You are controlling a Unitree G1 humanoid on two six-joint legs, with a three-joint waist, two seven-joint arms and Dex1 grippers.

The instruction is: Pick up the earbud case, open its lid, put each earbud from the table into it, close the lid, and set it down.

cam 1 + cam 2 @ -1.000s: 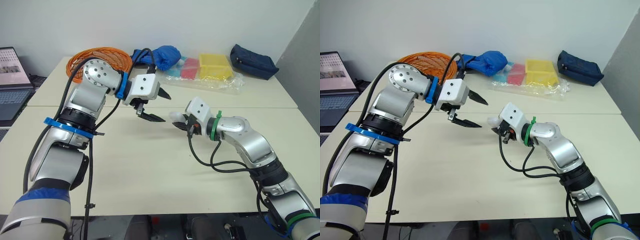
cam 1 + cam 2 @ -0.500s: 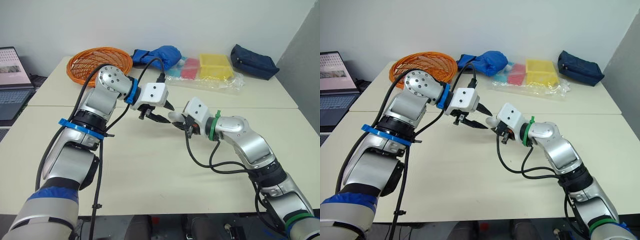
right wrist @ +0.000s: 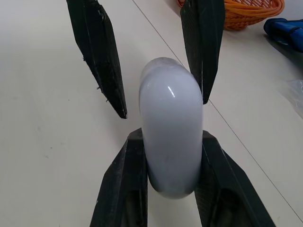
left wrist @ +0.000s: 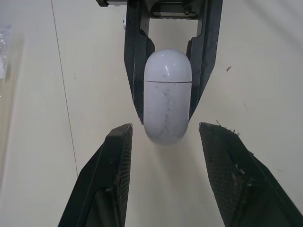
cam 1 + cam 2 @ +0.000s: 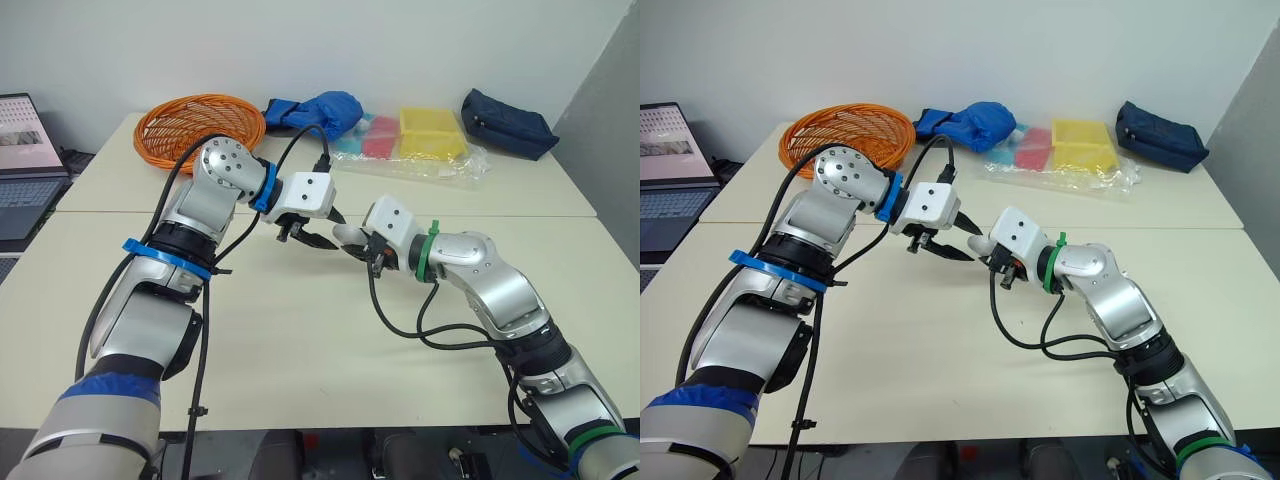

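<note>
1. The table [image 5: 300, 340] carries everything I am working with. Its near half is bare around the arms.
2. An orange woven basket [image 5: 198, 118] sits at the far left corner.
3. Along the far edge, going toward the right, I see a blue cloth bag [image 5: 325, 108]. Next comes a clear plastic bag [image 5: 470, 165] with yellow and pink boxes inside. A navy pouch [image 5: 505, 122] lies near the far right corner.
4. My left gripper [image 4: 165, 127] points toward the right arm, about midway between the left and right edges. Its two black fingers are partly open. The free end of the case sits just between the tips, with a gap on each side, so they are not touching it.
5. My right gripper [image 3: 171, 137] faces the left one head-on. It is clamped on the case, one finger pressed flat against each side of it.
6. The earbud case [image 5: 980, 243] is white, glossy and pill-shaped. It is held clear of the table top near the middle, somewhat closer to the far edge. Its lid seam reads as a thin closed line.
</note>
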